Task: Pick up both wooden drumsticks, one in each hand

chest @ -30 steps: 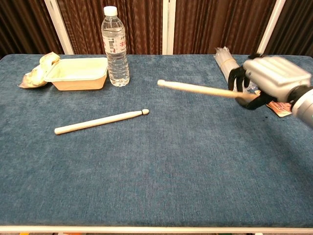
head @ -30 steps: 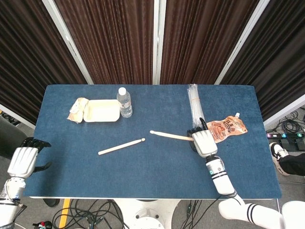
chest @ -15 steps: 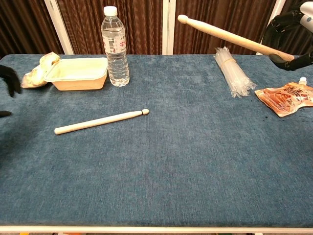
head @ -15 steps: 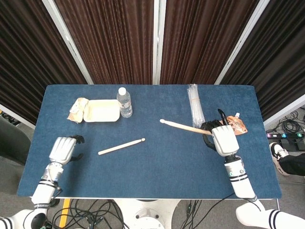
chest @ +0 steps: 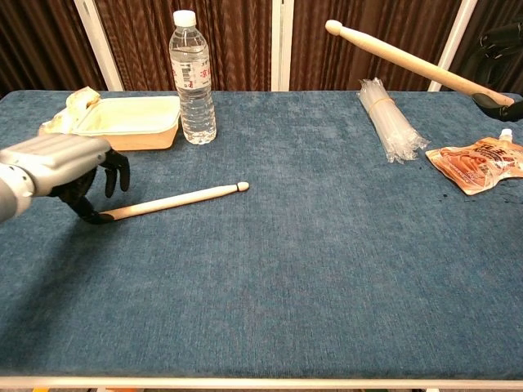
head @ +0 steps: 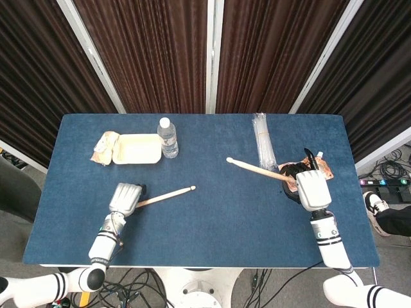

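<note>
- Drumsticks sit apart: one wooden drumstick (chest: pixel 175 202) lies flat on the blue table (chest: pixel 310 286), its butt end under the left hand (chest: pixel 61 167).
- Left hand is down at the table top with fingers (chest: pixel 114 175) curled loosely around that butt end; whether it grips is unclear.
- Right hand (head: pixel 311 188) grips the raised drumstick (chest: pixel 409 59), tip angled up-left, above a snack pouch (chest: pixel 478 165) and straw bundle (chest: pixel 386 120).
- Water bottle (chest: pixel 192 78) stands just beside a foam tray (chest: pixel 131 124).
</note>
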`<move>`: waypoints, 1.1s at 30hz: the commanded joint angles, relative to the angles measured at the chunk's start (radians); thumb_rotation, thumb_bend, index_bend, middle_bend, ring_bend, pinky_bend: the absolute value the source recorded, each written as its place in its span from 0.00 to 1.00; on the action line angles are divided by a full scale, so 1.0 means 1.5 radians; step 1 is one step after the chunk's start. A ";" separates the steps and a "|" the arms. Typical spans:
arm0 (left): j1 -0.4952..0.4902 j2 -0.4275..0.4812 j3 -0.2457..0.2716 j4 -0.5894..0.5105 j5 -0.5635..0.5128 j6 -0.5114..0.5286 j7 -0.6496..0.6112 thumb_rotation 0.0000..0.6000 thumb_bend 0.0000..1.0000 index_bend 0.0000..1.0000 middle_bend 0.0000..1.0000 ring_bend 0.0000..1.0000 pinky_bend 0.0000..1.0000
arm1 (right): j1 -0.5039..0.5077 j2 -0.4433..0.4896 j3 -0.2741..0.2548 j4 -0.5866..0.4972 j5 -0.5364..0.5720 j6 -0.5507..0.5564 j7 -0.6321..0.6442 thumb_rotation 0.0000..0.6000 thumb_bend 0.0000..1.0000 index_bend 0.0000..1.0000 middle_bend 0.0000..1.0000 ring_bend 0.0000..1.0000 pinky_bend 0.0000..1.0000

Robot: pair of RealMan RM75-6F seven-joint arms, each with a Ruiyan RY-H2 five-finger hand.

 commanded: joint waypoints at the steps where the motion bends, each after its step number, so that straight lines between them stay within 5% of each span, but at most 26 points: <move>1: -0.015 -0.017 -0.002 0.014 -0.028 -0.002 0.017 1.00 0.23 0.43 0.51 0.62 0.69 | 0.000 -0.001 0.000 0.004 0.000 -0.003 0.004 1.00 1.00 0.59 0.59 0.40 0.06; 33: -0.044 -0.026 0.035 0.032 -0.062 0.006 0.001 1.00 0.36 0.47 0.56 0.63 0.69 | -0.002 -0.014 -0.002 0.015 0.006 -0.024 0.000 1.00 1.00 0.59 0.59 0.40 0.06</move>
